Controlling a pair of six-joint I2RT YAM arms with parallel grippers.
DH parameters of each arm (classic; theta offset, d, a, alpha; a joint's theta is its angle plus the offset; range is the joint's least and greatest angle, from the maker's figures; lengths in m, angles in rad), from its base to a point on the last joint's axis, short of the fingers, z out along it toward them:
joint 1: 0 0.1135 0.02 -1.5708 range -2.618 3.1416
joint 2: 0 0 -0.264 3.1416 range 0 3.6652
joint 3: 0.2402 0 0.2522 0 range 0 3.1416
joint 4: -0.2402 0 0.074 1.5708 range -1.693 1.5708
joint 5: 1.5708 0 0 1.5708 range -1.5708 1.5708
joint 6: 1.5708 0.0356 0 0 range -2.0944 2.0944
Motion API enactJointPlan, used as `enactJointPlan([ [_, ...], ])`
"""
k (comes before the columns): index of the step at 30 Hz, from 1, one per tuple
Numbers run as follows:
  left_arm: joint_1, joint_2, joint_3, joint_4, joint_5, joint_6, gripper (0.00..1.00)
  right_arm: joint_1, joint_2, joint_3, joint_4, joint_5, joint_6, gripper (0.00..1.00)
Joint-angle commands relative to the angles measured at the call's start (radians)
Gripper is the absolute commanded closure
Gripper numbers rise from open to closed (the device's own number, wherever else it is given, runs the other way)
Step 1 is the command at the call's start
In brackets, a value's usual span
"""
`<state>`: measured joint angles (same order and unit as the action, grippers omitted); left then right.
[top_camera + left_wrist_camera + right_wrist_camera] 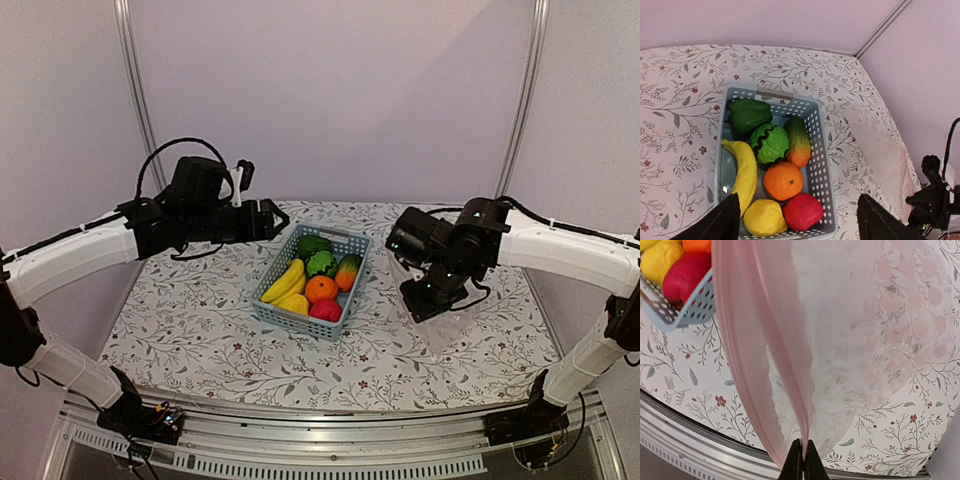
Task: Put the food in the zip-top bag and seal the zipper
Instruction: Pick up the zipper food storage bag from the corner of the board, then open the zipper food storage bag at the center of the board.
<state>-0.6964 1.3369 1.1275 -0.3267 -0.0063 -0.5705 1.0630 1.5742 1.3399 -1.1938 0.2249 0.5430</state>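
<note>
The blue-grey basket (262, 298) sat in the middle of the table (180, 330), which had a cloth with little leaves and flowers on it. All the toy food lay inside the basket. There was a yellow banana (742, 170), a green pepper (749, 114), a striped green melon (770, 143), a green and orange mango (798, 141), an orange (783, 181), a red apple (802, 211) and a round yellow fruit (764, 217). They were packed close and touched each other, and the basket's holey walls stood all around them.

The left pincer (270, 218) hung in the air over the far left side of the basket. Its two fingers (715, 225) were spread wide and had nothing between them.

The zip-top bag (865, 340) was on the right of the basket, just beside it. The right pincer (803, 462) was squeezed tight on the bag's mouth edge, right where the pinkish zipper (740, 340) ran into its tips. The bag was floppy and see-through, and it hung across most of the right wrist camera's view. The flowery cloth showed through it. Only a corner of the basket peeked out past the bag, at the top left of that view.

A grey metal rail (330, 440) ran along the near edge of the table. Pale walls (330, 90) stood behind.
</note>
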Motion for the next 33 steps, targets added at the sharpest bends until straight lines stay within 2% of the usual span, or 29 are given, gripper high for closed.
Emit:
enactJointPlan([
  [1, -0.082, 0.12, 0.165, 0.045, -0.027, -0.018, 0.2, -0.11, -0.087, 0.093, 0.016, -0.018, 0.024, 1.0],
  [5, -0.098, 0.227, 0.282, 0.062, -0.002, 0.004, 0.21, -0.133, -0.023, 0.231, 0.046, 0.007, -0.046, 1.0],
  [9, -0.128, 0.32, 0.374, 0.134, 0.122, 0.019, 0.21, -0.139, 0.104, 0.397, 0.039, 0.021, -0.095, 1.0],
  [12, -0.177, 0.395, 0.467, 0.125, 0.086, 0.041, 0.21, -0.171, 0.144, 0.445, 0.084, -0.033, -0.12, 1.0],
  [16, -0.21, 0.461, 0.52, 0.113, 0.067, 0.009, 0.23, -0.223, 0.168, 0.473, 0.118, -0.105, -0.144, 1.0],
  [23, -0.22, 0.507, 0.507, 0.119, 0.025, -0.066, 0.28, -0.282, 0.152, 0.439, 0.18, -0.243, -0.133, 1.0],
  [29, -0.221, 0.558, 0.525, 0.136, 0.039, -0.085, 0.29, -0.285, 0.153, 0.42, 0.199, -0.307, -0.128, 1.0],
  [33, -0.221, 0.607, 0.571, 0.073, 0.01, -0.123, 0.38, -0.285, 0.153, 0.447, 0.181, -0.306, -0.129, 1.0],
])
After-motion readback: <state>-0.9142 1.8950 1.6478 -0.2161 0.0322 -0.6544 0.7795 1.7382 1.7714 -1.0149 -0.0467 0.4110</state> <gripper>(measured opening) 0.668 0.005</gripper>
